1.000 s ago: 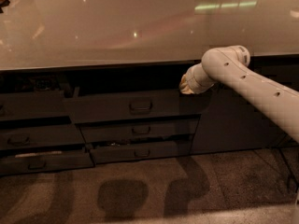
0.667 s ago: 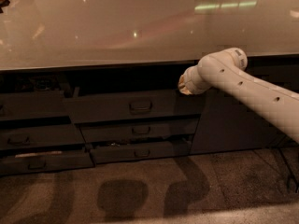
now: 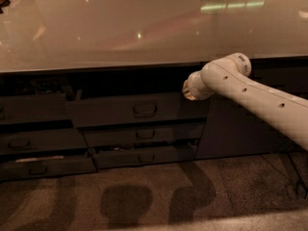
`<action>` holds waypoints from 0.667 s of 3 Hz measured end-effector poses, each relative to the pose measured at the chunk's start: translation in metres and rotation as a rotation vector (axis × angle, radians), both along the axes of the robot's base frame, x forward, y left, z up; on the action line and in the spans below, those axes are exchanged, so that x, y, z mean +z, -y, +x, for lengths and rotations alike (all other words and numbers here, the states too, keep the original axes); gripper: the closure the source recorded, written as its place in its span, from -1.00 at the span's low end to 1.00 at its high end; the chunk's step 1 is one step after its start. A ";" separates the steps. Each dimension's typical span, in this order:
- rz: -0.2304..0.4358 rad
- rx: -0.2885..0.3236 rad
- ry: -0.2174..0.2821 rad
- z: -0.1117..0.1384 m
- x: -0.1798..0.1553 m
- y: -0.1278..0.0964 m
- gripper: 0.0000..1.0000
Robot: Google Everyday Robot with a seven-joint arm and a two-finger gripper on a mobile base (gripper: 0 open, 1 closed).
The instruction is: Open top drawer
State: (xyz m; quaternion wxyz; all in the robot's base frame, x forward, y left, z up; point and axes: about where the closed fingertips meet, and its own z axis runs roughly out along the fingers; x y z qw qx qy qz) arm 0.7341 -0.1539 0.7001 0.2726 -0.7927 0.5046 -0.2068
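The top drawer is the widest dark grey front under the counter, with a small loop handle at its centre. A dark gap runs along its upper edge and its front stands slightly forward of the cabinet. My white arm reaches in from the right. The gripper sits at the arm's end, close to the drawer's upper right corner and to the right of the handle. It is pale and clearly visible.
A glossy pale countertop overhangs the drawers. Two shorter drawer fronts lie below the top one, and more drawers stand at the left. A tall cabinet door is at the right. Carpeted floor is below.
The arm has shifted slightly left and down, bringing the gripper a little closer to the top drawer's right end. The drawers have not moved.
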 end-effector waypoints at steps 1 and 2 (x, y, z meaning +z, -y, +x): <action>-0.036 -0.052 -0.018 0.019 0.013 0.006 1.00; -0.036 -0.052 -0.018 0.019 0.013 0.006 1.00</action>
